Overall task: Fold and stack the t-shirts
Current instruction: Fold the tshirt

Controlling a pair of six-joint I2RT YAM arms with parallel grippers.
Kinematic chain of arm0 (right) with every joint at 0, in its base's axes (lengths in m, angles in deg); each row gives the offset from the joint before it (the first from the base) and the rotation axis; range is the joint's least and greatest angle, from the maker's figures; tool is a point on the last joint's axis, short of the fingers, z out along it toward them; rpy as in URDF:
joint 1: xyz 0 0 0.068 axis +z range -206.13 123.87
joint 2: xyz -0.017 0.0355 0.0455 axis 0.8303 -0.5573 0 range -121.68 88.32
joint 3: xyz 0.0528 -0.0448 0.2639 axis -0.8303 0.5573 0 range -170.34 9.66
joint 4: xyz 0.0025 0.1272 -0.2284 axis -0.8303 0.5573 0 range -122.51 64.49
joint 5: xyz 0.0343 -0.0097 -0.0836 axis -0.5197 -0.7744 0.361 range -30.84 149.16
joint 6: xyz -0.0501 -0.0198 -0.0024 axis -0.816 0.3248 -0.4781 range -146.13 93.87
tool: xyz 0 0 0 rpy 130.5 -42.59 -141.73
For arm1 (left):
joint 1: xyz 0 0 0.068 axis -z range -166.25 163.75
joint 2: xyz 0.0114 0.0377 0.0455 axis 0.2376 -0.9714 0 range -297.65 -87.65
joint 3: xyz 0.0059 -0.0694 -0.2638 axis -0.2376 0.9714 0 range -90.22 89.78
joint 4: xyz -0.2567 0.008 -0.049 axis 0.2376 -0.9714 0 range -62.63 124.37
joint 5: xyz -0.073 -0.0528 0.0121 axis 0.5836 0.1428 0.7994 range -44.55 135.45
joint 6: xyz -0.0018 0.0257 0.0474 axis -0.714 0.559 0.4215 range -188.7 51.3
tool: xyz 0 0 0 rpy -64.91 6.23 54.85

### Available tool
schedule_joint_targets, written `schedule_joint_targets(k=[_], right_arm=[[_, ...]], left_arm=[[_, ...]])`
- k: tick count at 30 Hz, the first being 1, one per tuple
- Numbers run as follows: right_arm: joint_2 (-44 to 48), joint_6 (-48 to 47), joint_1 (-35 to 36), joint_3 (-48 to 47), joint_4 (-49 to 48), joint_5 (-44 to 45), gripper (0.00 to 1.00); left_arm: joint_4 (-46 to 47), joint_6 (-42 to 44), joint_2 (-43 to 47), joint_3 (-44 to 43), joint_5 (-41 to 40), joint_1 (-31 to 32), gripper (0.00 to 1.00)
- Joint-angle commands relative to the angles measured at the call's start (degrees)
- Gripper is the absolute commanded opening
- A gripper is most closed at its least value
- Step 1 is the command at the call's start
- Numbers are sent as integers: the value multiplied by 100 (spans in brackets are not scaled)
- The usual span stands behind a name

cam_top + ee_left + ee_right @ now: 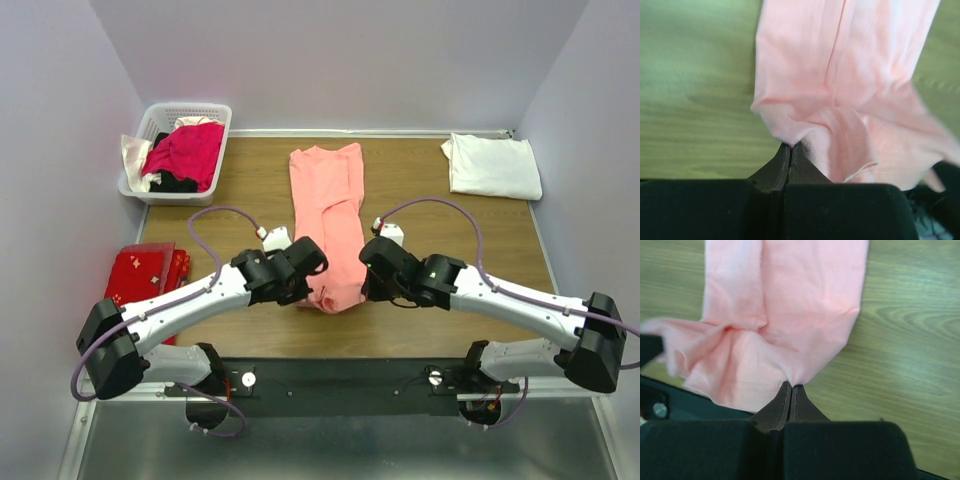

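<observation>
Wooden tabletop. Salmon-pink t-shirt lies as a long strip down the middle, near end bunched up. White t-shirt lies folded flat at the far right corner. White basket holding clothes sits at the far left corner. Red cloth lies at the left edge, near side, well apart from both shirts.
</observation>
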State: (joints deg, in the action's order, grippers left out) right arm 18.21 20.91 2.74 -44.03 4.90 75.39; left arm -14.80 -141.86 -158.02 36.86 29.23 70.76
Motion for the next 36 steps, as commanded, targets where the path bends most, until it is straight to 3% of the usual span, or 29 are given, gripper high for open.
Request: schedule_joint_targets(k=[1, 14, 27, 33, 35, 36], right_arm=[[-301, -380, -235, -387, 241, 714, 1], [-1654, -1654, -1589, -1231, -409, 452, 1], [-3692, -2437, -2494, -2873, -902, -278, 1], [-4221, -2586, -2775, -3533, -893, -568, 1], [-4371, -2648, -2872, -3788, -893, -595, 13], [-4406, -2674, -2907, -3885, -876, -612, 31]], left_arm=[[-172, 443, -362, -499, -899, -471, 0], [592, 1954, -1655, -1631, -1181, -1649, 0], [1128, 3185, -3369, -3074, -891, -2528, 0], [1164, 3748, -4116, -3952, -514, -2897, 0], [1173, 3959, -4283, -4189, -434, -3073, 4], [1233, 4037, -4327, -4260, -373, -3126, 19]])
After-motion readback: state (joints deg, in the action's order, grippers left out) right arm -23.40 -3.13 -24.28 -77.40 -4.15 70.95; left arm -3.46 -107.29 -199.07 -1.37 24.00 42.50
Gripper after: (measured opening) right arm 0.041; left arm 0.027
